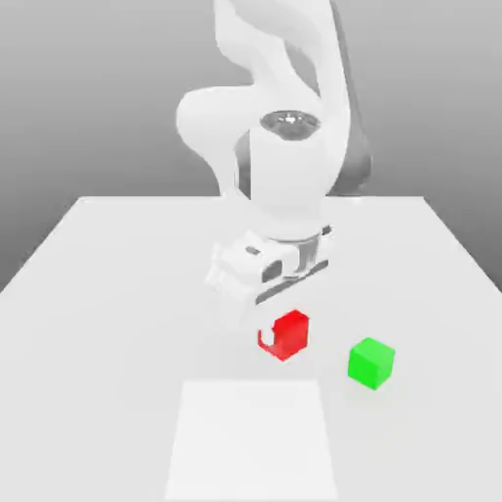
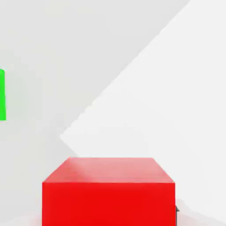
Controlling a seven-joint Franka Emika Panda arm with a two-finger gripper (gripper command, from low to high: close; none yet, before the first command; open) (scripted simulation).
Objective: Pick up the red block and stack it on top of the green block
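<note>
The red block [image 2: 108, 192] sits close under my camera, held in my gripper above the white table [image 2: 66, 44]. A sliver of the green block [image 2: 2, 95] shows well apart from it.

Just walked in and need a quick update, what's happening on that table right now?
A white robot arm holds the small bright red cube in its gripper above the white table. The matching small bright green cube sits apart from it, toward the exterior view's right, with nothing on top. Stacking has not happened yet.
</note>
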